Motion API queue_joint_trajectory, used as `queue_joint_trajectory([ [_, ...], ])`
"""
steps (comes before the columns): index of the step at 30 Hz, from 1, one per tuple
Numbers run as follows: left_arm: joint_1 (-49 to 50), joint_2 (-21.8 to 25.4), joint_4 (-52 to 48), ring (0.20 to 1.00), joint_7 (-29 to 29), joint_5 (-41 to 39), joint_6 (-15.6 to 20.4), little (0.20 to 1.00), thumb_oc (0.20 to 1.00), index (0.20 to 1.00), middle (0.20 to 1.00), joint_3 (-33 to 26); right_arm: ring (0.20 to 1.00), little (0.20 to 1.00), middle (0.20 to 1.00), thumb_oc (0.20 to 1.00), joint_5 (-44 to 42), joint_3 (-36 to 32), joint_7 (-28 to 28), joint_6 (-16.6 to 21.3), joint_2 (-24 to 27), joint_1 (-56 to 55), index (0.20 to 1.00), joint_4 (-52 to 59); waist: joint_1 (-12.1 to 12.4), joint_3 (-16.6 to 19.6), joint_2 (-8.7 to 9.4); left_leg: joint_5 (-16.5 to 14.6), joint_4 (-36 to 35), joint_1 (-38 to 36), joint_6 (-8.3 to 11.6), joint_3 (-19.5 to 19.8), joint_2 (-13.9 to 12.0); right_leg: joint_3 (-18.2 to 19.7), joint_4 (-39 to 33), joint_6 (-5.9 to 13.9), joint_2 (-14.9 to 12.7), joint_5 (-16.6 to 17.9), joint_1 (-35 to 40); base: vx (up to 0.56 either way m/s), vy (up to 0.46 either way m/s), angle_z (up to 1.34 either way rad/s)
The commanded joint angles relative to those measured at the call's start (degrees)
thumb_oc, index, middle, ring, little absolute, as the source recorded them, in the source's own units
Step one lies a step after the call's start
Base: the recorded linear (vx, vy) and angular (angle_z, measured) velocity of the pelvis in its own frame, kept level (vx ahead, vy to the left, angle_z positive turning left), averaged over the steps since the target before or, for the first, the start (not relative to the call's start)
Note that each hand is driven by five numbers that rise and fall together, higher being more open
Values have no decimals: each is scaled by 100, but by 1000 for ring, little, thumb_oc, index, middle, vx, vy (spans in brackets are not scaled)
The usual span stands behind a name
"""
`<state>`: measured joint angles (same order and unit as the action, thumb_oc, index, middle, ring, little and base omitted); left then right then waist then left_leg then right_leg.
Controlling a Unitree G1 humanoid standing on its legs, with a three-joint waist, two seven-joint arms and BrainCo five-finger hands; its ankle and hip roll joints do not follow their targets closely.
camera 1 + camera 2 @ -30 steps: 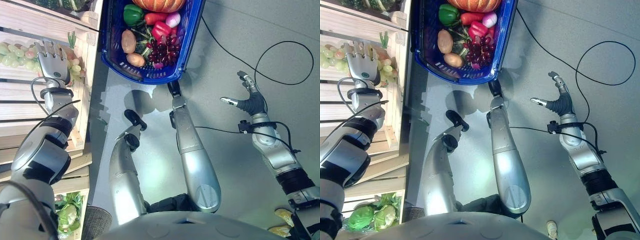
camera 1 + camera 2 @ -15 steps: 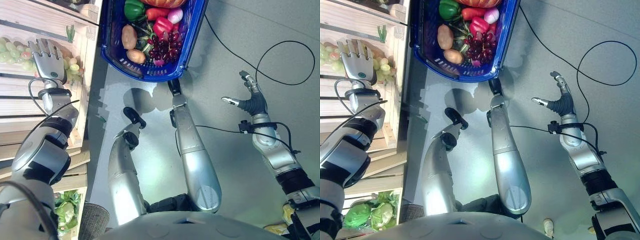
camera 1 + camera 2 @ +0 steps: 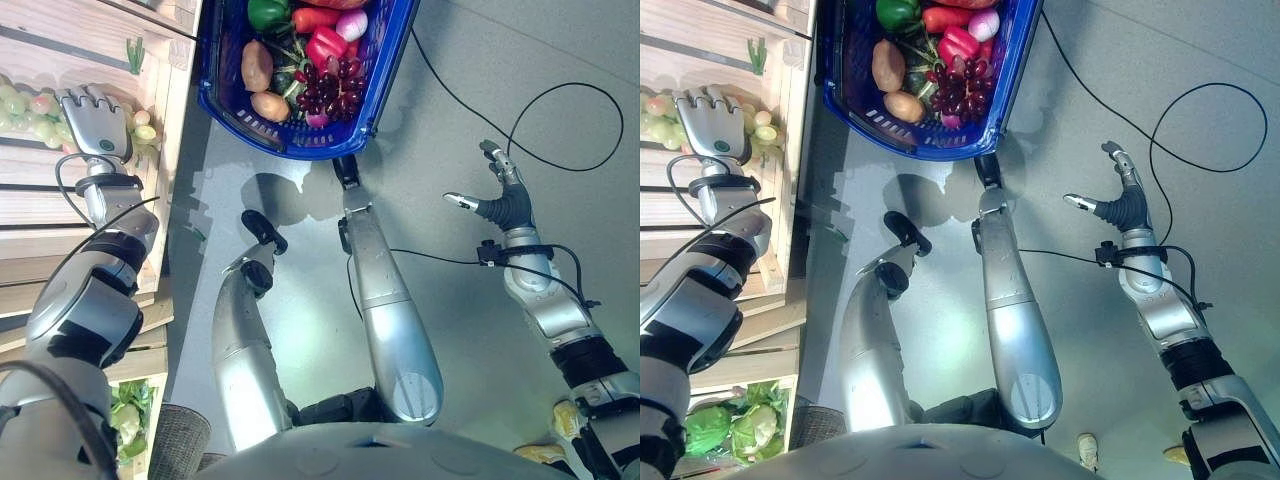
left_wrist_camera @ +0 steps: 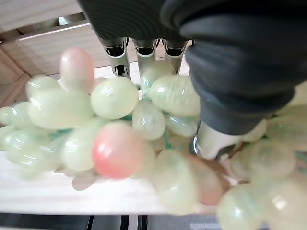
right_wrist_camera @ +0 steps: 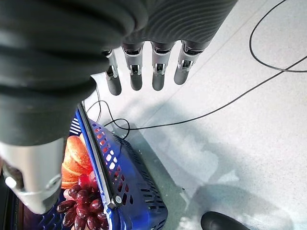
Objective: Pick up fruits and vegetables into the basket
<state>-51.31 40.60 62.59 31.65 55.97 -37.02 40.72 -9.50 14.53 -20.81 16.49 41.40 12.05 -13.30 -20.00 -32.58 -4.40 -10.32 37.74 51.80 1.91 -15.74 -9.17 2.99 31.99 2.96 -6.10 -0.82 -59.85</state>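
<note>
A bunch of green grapes (image 4: 115, 98), some blushed pink, lies on the wooden shelf (image 3: 40, 215) at the left. My left hand (image 3: 97, 122) rests on the bunch with its fingers (image 4: 116, 50) bent down into the grapes and its thumb (image 4: 213, 141) pressed in from the other side. The blue basket (image 3: 300, 150) stands on the floor at the top middle. It holds potatoes (image 3: 256, 65), a green pepper (image 3: 265, 12), a red pepper (image 3: 325, 45), a red onion (image 3: 350, 25) and dark red grapes (image 3: 330, 90). My right hand (image 3: 503, 200) hangs open over the floor at the right, holding nothing.
The wooden shelves run down the left side, with a green sprig (image 3: 133, 55) above the grapes. Leafy greens (image 3: 735, 428) sit in a lower crate beside a grey woven bin (image 3: 182, 442). A yellow object (image 3: 560, 425) lies at the bottom right.
My left hand's fingers have gone from straight to curled down onto the green grapes. The camera has shifted a little, so the basket sits higher. The right hand has not moved.
</note>
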Motion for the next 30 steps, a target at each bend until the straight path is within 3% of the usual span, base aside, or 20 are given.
queue_joint_trajectory([
  [1,330,242,261,200,234,-127,15,200,200,200,200,22,1000,1000,1000,1000,-34,160,-203,352,-166,-21,1000,41,142,278,336,-247,-14,223,-40,127,127,-81,76,239,25,-281,-87,0,0,0],
  [16,487,245,229,200,615,-823,281,200,200,200,200,-71,1000,1000,1000,1000,83,140,-192,595,-158,-71,1000,24,201,278,346,-184,-103,220,-31,204,175,-97,36,233,26,-265,-61,0,0,0],
  [20,623,246,74,200,1132,-2890,1229,200,200,200,200,-434,1000,1000,1000,1000,172,178,-24,518,-179,-158,1000,4,272,278,371,-124,-216,42,-22,225,190,-147,-2,238,23,-281,133,0,0,0],
  [21,646,239,53,200,1131,-3078,1376,200,200,200,200,-526,1000,1000,1000,1000,190,182,-13,486,-186,-170,1000,-3,283,278,373,-116,-226,15,-22,231,192,-152,-4,238,22,-284,161,0,0,0],
  [24,740,192,-200,200,1152,-4194,2622,200,200,200,200,-1271,1000,1000,1000,1000,247,212,27,324,-214,-244,1000,-17,369,278,389,-58,-311,-222,-31,263,204,-211,-39,243,0,-302,406,4,-2,1],
  [25,765,185,-260,200,988,-4503,3022,200,200,200,200,-1497,1000,1000,1000,1000,249,201,61,290,-228,-260,1000,-35,392,278,394,-46,-334,-313,-32,283,214,-235,-57,245,-11,-313,506,0,0,0],
  [27,803,154,-328,200,831,-4744,3349,200,200,200,200,-1706,1000,1000,1000,1000,257,177,81,267,-249,-286,1000,-47,416,278,398,-35,-353,-385,-34,296,215,-254,-63,245,-23,-325,583,7,-4,2],
  [28,949,80,-552,200,545,-5261,3877,200,200,200,200,-2099,1000,1000,1000,1000,313,94,142,185,-292,-368,1000,-20,465,278,392,-23,-398,-575,-41,322,230,-297,-61,252,-40,-360,771,16,-8,4],
  [29,986,71,-599,200,430,-5396,3973,200,200,200,200,-2158,1000,1000,1000,1000,330,83,151,169,-299,-386,1000,-10,472,278,390,-21,-410,-618,-42,325,235,-306,-63,254,-43,-368,813,18,-11,7],
  [30,1145,-49,-950,200,174,-5871,4328,200,200,200,200,-2477,1000,1000,1000,1000,353,6,197,72,-352,-439,1000,45,531,278,386,-9,-471,-805,-55,348,258,-354,-62,254,-53,-414,1006,8,-5,8],
])
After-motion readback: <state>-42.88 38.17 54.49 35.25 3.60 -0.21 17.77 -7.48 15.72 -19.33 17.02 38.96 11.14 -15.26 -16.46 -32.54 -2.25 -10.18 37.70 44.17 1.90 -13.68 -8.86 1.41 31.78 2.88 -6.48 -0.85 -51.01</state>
